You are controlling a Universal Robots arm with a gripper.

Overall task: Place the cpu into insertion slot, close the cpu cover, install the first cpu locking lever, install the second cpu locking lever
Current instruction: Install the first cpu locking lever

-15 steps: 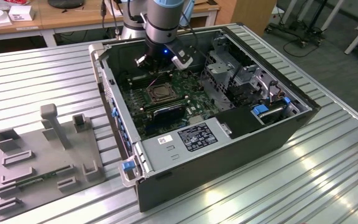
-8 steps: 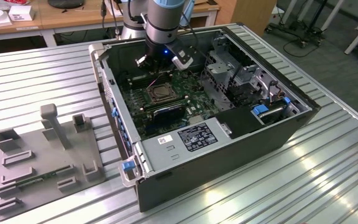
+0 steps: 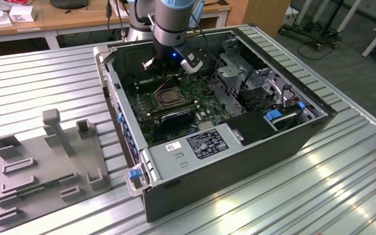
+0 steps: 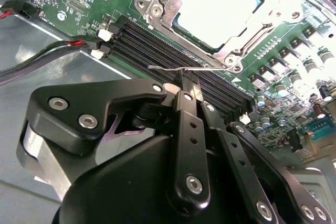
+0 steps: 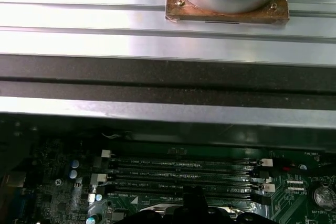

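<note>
Hooking the thin locking lever [image 4: 163, 67] under its catch likely needs a slow, steady push. The tool [image 4: 189, 82], pinched together, touches it beside the closed cpu cover [image 4: 163, 11].

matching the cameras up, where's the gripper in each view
exterior view: the gripper reaches down into the computer case, next to the insertion slot
second wrist view: gripper shut, at a thin wire lever
first wrist view: gripper dark, in front of the memory slots
shared landmark: the memory slots, beside the gripper in both wrist views
</note>
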